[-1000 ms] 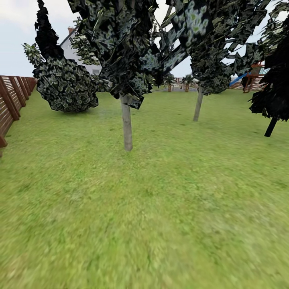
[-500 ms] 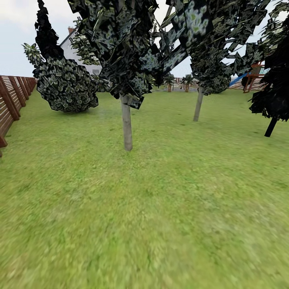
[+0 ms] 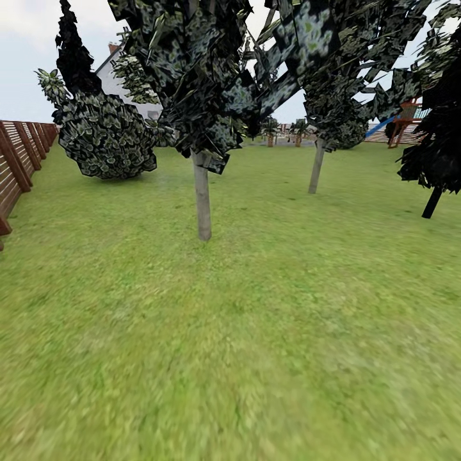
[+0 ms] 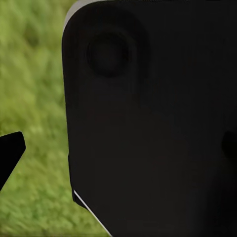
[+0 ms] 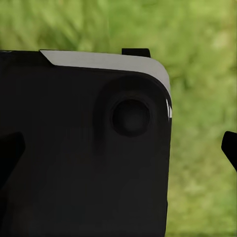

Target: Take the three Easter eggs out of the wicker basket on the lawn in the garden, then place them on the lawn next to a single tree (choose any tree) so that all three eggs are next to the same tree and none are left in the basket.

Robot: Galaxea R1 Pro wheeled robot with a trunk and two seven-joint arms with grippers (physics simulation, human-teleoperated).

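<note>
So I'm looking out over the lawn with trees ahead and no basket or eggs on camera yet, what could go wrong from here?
The nearest thin trunk stands straight ahead; driving forward could clip it, and its low foliage blocks sight beyond. The wooden fence is close on the left, so a wide turn that way risks contact. Both wrist views show mostly a dark robot part over grass, so they would help little in spotting the basket.

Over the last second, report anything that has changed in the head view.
Nothing has visibly changed. The view has not shifted: the thin-trunked tree stands on the lawn in the same spot, with the wooden fence at the left edge, the second thin tree further back and the white house behind the foliage, all as before.
</note>
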